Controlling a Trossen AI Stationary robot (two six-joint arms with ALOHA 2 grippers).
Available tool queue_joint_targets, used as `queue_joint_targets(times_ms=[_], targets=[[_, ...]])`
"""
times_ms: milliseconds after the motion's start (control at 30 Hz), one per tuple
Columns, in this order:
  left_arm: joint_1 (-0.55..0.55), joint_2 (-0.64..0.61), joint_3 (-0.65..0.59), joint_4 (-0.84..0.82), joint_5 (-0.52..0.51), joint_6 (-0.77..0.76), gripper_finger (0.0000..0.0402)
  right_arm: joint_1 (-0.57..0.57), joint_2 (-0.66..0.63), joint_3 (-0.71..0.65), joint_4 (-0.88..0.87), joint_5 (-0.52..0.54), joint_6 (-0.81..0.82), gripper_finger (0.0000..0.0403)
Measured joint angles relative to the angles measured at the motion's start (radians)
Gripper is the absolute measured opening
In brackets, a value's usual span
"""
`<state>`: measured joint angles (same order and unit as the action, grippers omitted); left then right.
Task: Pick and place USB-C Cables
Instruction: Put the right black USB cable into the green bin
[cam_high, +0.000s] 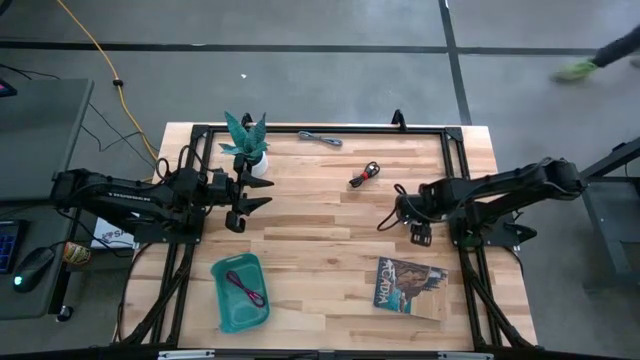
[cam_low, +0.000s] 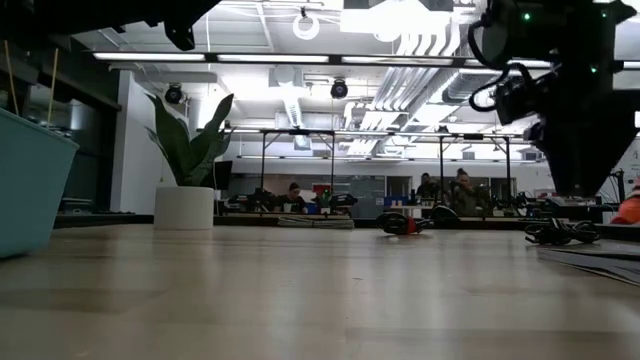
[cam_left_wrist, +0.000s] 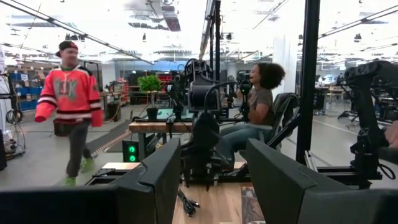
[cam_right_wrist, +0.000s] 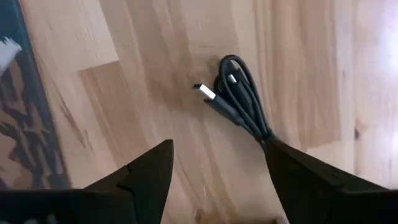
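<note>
black cable (cam_right_wrist: 239, 93) lies under the spread right end effector (cam_right_wrist: 214, 171); left end effector (cam_high: 247, 200) — spread, raised.

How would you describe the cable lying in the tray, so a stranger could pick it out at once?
Start at the wooden table and find the teal tray near its front left corner. Inside lies a small maroon-purple cable. It is the only cable in a tray; the grey cable and the black-and-red cable lie on bare wood farther back.
</note>
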<state>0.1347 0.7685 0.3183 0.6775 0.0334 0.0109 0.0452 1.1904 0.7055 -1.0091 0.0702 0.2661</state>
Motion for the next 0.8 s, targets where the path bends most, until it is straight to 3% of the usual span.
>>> queue_joint_targets(times_ms=[300,467,800], targets=[[0.000,0.000,0.000,0.000,0.000,0.000,0.0163,-0.018,0.000,-0.021,0.035,0.003,0.006,0.0245],[0.000,0.000,0.000,0.000,0.000,-0.007,0.0163,-0.049,0.004,-0.021,0.126,-0.046,0.009,0.0245],[0.000,0.000,0.000,0.000,0.000,-0.008,0.0163,-0.120,0.139,-0.021,0.119,-0.053,-0.017,0.0245]])
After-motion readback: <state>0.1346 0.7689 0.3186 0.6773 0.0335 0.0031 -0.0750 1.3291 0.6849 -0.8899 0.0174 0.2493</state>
